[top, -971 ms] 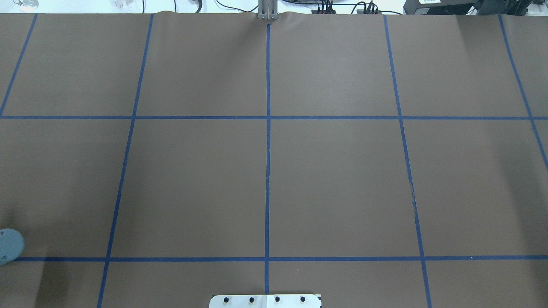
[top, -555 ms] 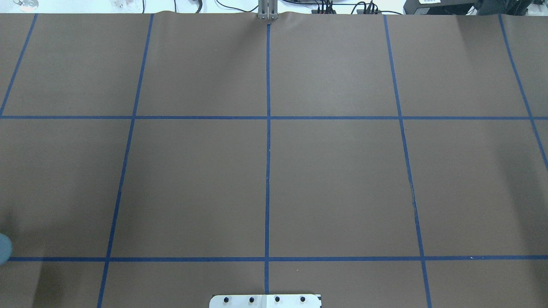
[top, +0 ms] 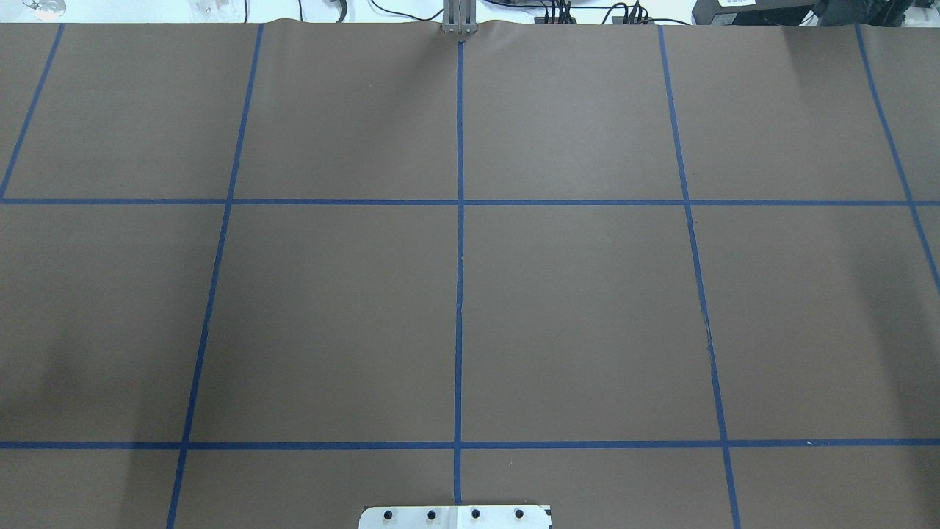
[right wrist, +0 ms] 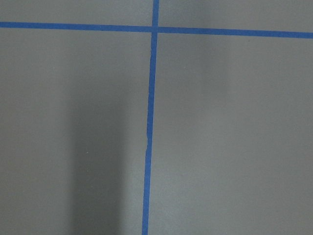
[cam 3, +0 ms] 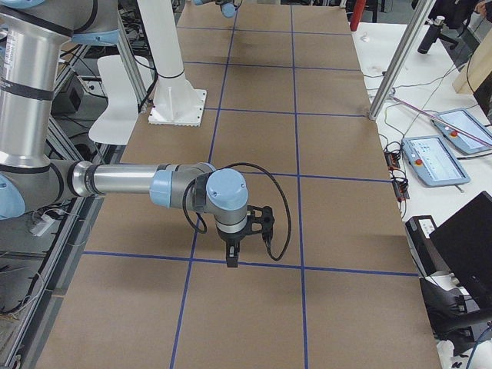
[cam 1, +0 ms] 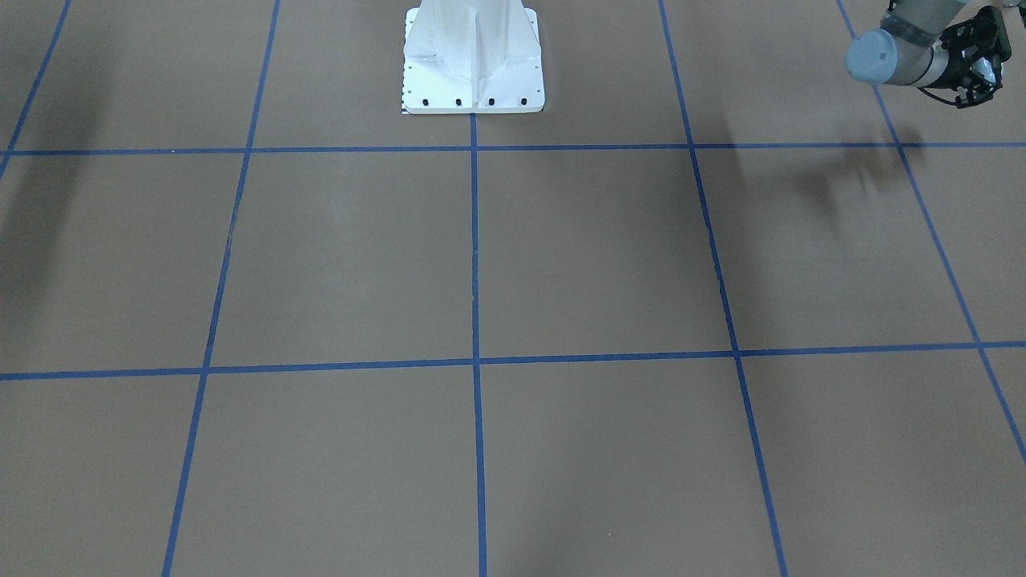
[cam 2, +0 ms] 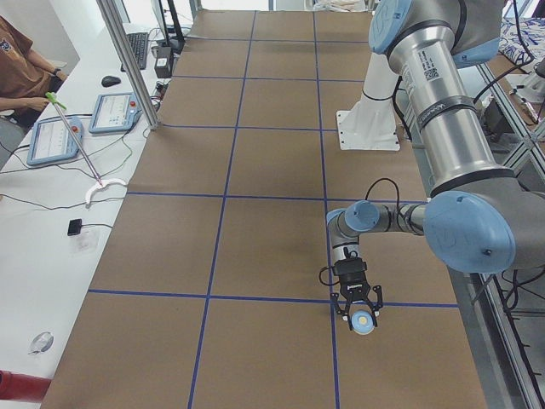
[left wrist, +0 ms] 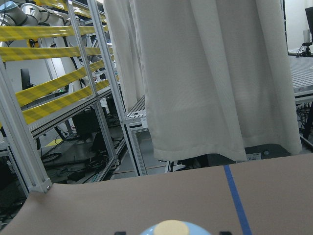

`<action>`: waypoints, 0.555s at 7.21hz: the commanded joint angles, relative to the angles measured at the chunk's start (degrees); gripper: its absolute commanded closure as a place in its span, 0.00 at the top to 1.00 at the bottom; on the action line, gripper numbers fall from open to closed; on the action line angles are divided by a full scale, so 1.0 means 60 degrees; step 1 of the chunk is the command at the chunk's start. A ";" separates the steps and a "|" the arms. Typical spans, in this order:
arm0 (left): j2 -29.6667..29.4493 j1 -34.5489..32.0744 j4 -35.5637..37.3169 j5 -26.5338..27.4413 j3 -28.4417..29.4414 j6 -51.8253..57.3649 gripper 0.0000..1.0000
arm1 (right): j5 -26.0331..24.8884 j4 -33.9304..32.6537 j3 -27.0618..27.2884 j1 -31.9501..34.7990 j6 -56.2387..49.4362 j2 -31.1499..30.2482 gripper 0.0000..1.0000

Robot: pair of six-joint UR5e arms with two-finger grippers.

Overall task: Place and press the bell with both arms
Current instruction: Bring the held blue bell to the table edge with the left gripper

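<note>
In the exterior left view, my left gripper (cam 2: pixel 363 315) is held nearly level at the near end of the table and is shut on the bell (cam 2: pixel 364 322), a light-blue dome with a cream button. The left wrist view shows the bell's top (left wrist: pixel 171 228) at the bottom edge, between the fingertips. In the front-facing view the left gripper (cam 1: pixel 982 56) is at the top right corner and the bell is hidden there. My right gripper (cam 3: pixel 231 260) shows only in the exterior right view, pointing down above a blue tape line; I cannot tell whether it is open or shut. The overhead view shows neither arm.
The brown table cover (top: pixel 587 294) carries a grid of blue tape lines. The white pedestal (cam 1: pixel 473 64) stands at the robot's side. An operator (cam 2: pixel 21 68), tablets (cam 2: pixel 119 111) and a metal post (cam 2: pixel 128 64) are on the far side of the table.
In the overhead view, the light-blue joint cap at the left edge has slid out of view to the left. Nothing else there has changed.
</note>
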 commanded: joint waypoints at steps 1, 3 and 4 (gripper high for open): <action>-0.0182 -0.1306 0.0007 0.0607 -0.0501 0.2448 0.00 | 0.0001 0.0029 -0.0019 0.0000 0.0002 0.0032 1.00; -0.1452 -0.3474 0.0007 0.1809 -0.0621 0.5623 0.00 | 0.0030 0.0058 0.0010 0.0000 0.0017 0.0047 1.00; -0.2141 -0.4165 0.0007 0.2074 -0.0548 0.6959 0.00 | 0.0160 0.0059 -0.0005 0.0000 0.0017 0.0061 1.00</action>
